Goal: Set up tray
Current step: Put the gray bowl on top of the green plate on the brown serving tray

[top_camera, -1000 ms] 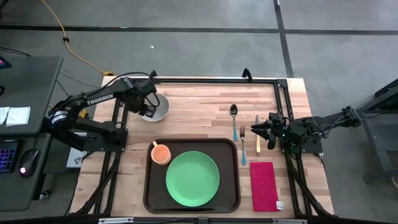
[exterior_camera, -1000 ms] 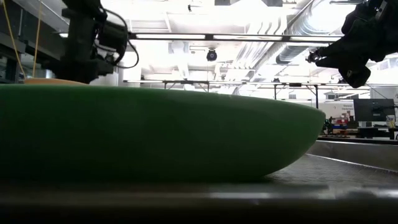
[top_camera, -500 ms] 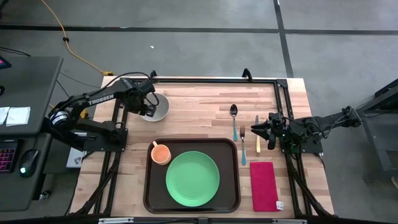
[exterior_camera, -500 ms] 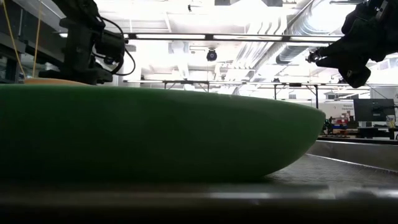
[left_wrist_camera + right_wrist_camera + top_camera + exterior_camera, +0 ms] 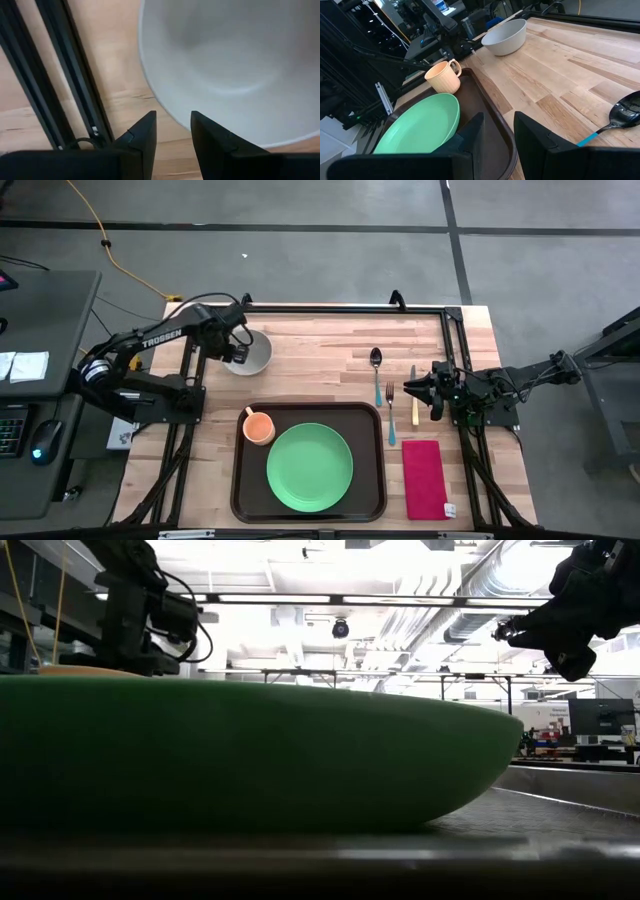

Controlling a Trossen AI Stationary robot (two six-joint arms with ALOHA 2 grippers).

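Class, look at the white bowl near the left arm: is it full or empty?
Empty. The left wrist view looks straight into the white bowl and shows only its bare inside; the right wrist view shows nothing above its rim.

One tray (image 5: pixel 240 490), one green plate (image 5: pixel 309 466), one orange cup (image 5: pixel 259 426), one white bowl (image 5: pixel 252 353), one spoon (image 5: pixel 376 360), one fork (image 5: pixel 390 420), one knife (image 5: pixel 413 402) and one red napkin (image 5: pixel 424 478) are on the surface (image 5: pixel 320 345); two arms, each with one pair of jaws
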